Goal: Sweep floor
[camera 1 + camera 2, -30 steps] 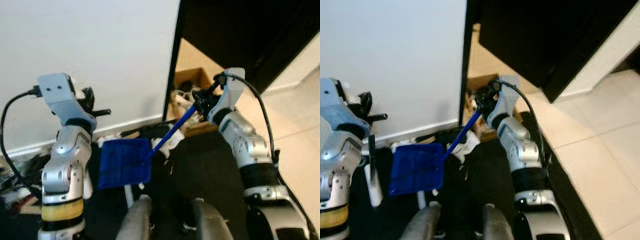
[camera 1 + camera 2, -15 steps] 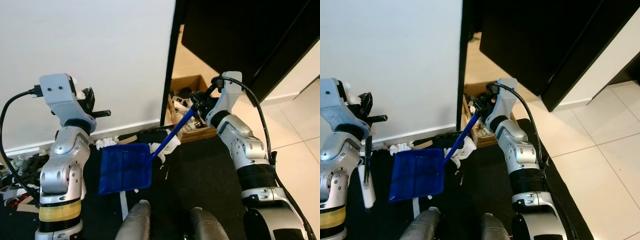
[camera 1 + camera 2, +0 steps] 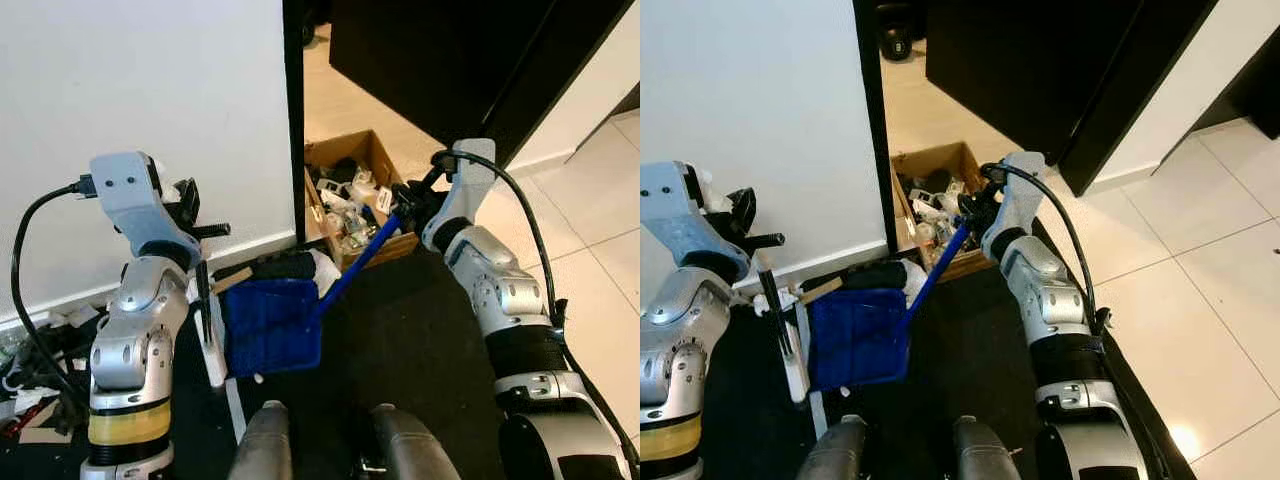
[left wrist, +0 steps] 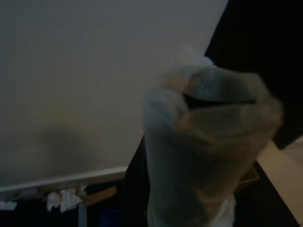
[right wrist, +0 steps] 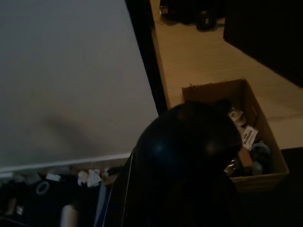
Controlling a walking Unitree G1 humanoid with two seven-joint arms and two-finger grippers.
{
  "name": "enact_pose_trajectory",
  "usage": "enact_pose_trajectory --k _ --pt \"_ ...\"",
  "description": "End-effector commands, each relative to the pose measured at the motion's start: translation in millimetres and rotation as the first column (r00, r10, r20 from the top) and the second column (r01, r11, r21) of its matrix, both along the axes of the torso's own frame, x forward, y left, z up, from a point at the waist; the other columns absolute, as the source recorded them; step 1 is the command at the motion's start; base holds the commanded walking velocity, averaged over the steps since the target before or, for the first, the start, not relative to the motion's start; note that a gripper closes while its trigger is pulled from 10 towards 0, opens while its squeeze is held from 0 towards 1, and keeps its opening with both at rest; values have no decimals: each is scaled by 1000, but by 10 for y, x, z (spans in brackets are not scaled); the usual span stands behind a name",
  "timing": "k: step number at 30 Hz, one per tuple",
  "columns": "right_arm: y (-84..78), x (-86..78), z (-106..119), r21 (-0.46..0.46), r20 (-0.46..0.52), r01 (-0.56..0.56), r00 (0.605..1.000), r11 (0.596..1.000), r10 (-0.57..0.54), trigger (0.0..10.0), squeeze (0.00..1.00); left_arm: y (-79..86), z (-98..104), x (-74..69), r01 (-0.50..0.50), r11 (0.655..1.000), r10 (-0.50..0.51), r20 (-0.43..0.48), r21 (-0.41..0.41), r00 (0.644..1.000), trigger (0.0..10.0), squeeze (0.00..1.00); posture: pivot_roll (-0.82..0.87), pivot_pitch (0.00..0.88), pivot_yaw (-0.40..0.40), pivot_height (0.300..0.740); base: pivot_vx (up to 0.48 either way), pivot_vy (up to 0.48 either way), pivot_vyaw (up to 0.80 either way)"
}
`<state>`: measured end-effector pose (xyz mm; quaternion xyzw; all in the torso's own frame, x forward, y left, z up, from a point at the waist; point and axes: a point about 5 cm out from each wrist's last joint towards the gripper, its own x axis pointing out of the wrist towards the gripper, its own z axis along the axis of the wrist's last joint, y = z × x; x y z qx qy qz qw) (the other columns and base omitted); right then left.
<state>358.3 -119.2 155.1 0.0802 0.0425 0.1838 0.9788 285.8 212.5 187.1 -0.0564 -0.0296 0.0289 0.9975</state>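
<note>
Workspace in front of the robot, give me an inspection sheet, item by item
Surface: black mat underfoot, pale tiles to the right.
Job's things: blue dustpan low over the mat, its blue handle running up to the right tool; a thin white-handled stick, apparently a brush, hangs from the left tool.
Clutter: cardboard box full of odds and ends by the doorway; white scraps and litter along the wall's foot.
Grippers: right tool shut on the dustpan handle; left tool's grip not clear.
Cables: black cable looped off the left arm, another along the right arm.
Surroundings: white wall, dark open door.
</note>
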Motion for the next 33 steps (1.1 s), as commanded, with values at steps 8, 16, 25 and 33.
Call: enact_pose_trajectory --k 8,16,25,33 --pt "-293 27 -199 -163 -2 52 999 985 -53 10000 0 40 -381 -75 25 1000 -25 -53 -1 998 10000 0 24 246 -31 740 0 0 0" --pt "-381 33 -282 -252 -34 -18 999 968 10 10000 0 145 -531 -62 62 998 -61 -63 15 996 10000 0 16 296 -26 740 0 0 0" --pt "-643 77 -145 -298 8 12 1000 955 -10 10000 0 48 -718 -55 216 975 -210 -103 50 972 10000 0 -11 313 -18 740 0 0 0" --pt "-784 23 -100 -327 -28 -43 999 944 36 10000 0 8 -779 -56 187 979 -192 -48 -87 980 10000 0 -25 302 -30 740 0 0 0"
